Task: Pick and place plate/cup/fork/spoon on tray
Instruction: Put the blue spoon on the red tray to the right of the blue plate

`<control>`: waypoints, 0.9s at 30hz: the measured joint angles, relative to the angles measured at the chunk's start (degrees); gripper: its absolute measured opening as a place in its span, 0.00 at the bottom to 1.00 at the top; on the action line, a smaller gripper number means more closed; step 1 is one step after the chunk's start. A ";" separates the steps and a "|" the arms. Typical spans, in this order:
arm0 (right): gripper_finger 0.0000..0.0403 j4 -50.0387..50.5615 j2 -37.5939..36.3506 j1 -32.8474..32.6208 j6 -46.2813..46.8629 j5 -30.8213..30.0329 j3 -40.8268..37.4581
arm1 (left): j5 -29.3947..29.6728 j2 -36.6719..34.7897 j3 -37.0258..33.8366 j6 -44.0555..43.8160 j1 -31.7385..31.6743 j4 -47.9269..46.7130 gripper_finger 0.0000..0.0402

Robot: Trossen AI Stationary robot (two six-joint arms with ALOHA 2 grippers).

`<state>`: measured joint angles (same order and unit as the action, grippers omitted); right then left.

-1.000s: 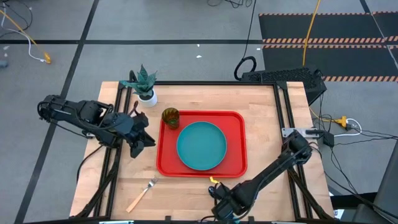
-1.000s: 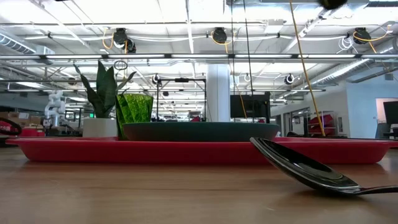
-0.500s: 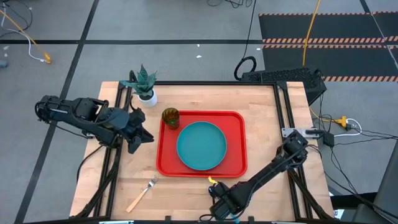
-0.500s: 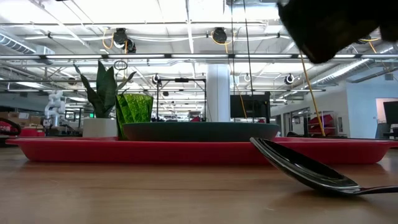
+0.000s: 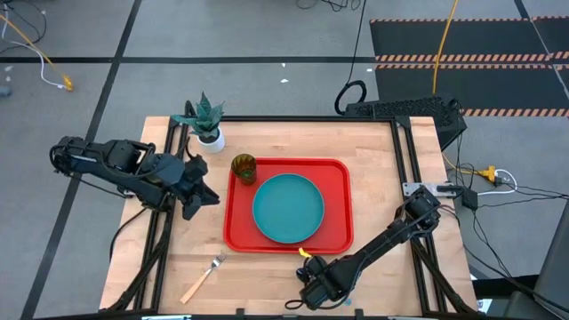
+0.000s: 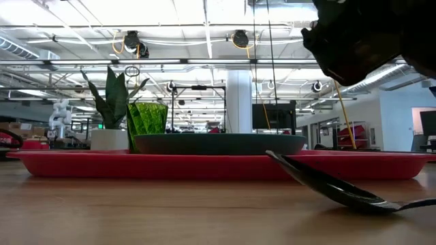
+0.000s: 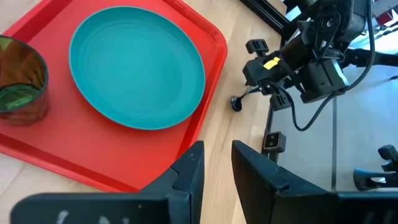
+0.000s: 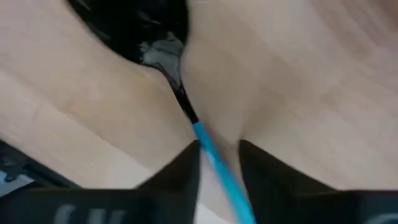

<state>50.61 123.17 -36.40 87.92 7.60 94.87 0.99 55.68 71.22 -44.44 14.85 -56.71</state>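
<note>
Right wrist view alone: spoon [image 8: 186, 106] handle between gripper [image 8: 219, 163] fingers.

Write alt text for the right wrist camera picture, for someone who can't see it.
The right gripper straddles the light blue handle of the spoon, one dark finger on each side of it; whether they grip it cannot be told. The spoon lies on the wooden table, its dark shiny bowl pointing away from the gripper.

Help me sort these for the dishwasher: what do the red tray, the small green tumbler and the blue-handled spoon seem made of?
The red rectangular tray looks like smooth moulded plastic, with an even sheen and rounded rim. The small green tumbler is translucent, so glass or clear plastic; I cannot tell which. The blue-handled spoon has a dark mirror-shiny bowl, likely polished metal, and a matte handle, probably plastic.
</note>
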 joint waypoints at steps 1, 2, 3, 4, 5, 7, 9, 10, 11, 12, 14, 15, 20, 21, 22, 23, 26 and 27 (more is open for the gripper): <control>0.18 0.40 0.00 -0.02 -0.04 0.03 -0.01 | -0.01 0.00 0.00 -0.24 0.00 0.00 0.21; 0.12 0.61 -0.03 0.00 -0.11 0.15 -0.02 | 0.00 0.00 0.00 -0.31 0.00 0.00 0.21; 0.06 0.71 -0.04 0.00 -0.12 0.13 -0.04 | 0.00 0.00 0.00 -0.53 0.00 0.00 0.21; 0.03 0.86 -0.23 0.00 -0.01 0.12 -0.05 | 0.00 0.00 0.00 -0.66 0.00 0.00 0.21; 0.03 0.82 -0.49 -0.06 -0.01 -0.04 -0.10 | -0.01 0.00 0.00 -0.69 0.00 0.02 0.21; 0.02 1.62 -0.90 -0.21 0.08 -0.21 -0.12 | 0.00 0.00 0.00 -0.69 0.00 0.02 0.21; 0.01 2.83 -1.79 -0.42 -0.31 -0.28 -0.15 | 0.00 0.00 0.00 -0.66 0.00 0.02 0.21; 0.01 3.37 -2.58 -0.48 -0.72 -0.34 -0.17 | 0.00 0.00 0.00 -0.66 0.00 0.02 0.21; 0.01 3.71 -3.48 -0.70 -1.34 -0.61 -0.17 | 0.00 0.00 0.02 -0.64 0.00 0.02 0.21; 0.01 3.89 -4.56 -0.84 -2.06 -1.09 -0.17 | 0.00 0.00 0.00 -0.64 0.00 0.02 0.21; 0.01 4.12 -7.31 -1.34 -3.03 -2.59 -0.17 | 0.00 0.00 0.02 -0.64 0.00 0.01 0.21; 0.00 4.52 -8.88 -1.57 -3.15 -3.32 -0.17 | 0.00 0.00 0.02 -0.64 0.00 0.01 0.21; 0.00 12.82 -17.57 -2.57 -1.27 -6.60 -0.15 | 0.16 0.00 0.02 -0.50 0.00 0.02 0.21; 0.00 15.43 -19.35 -2.64 0.38 -7.66 -0.12 | 0.41 0.00 0.02 -0.37 0.00 0.01 0.21; 0.00 18.76 -21.05 -2.54 2.48 -9.11 -0.11 | 0.61 0.00 0.02 -0.27 0.00 0.02 0.21; 0.00 22.22 -22.44 -2.09 4.85 -10.48 -0.11 | 0.91 0.00 0.02 -0.28 0.00 0.02 0.21; 0.00 30.91 -25.52 0.58 10.72 -12.76 -0.11 | 2.59 0.02 0.02 -0.29 0.00 0.04 0.21; 0.00 32.71 -26.16 1.85 11.69 -13.22 -0.11 | 3.25 0.08 0.02 -0.29 0.00 0.20 0.21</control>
<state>83.33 97.01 -34.56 99.61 -5.63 94.76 4.24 55.76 71.24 -44.73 14.85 -56.51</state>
